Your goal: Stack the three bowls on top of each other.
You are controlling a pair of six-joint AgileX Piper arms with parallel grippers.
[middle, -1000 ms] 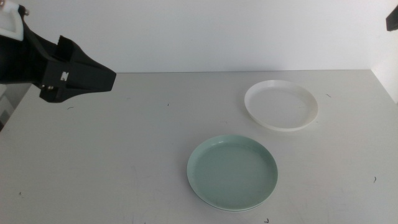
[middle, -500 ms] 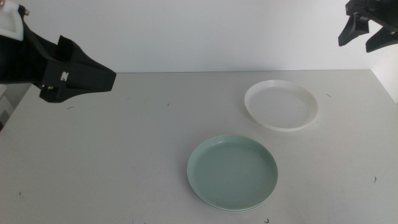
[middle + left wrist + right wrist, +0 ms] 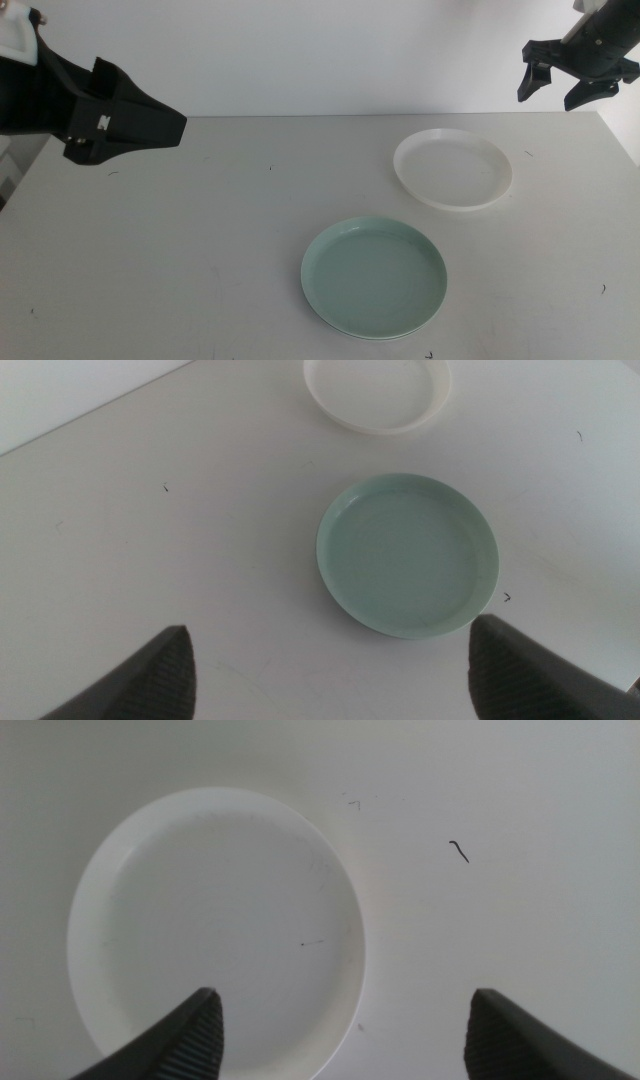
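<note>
Right gripper (image 3: 567, 88) is up high at the table's far right corner, above and just beyond the white bowl (image 3: 452, 168), jaws spread, empty. Left gripper (image 3: 330, 670) is raised over the left side, jaws wide apart, empty. Mint green bowl (image 3: 373, 277) sits front centre, upright, open side up; round, no long axis. A pale rim edge shows beneath it.

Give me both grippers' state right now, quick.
Left gripper: open, empty, high over the table's left side, looking down at the mint green bowl.
Right gripper: open, empty, hovering above the white bowl.
</note>
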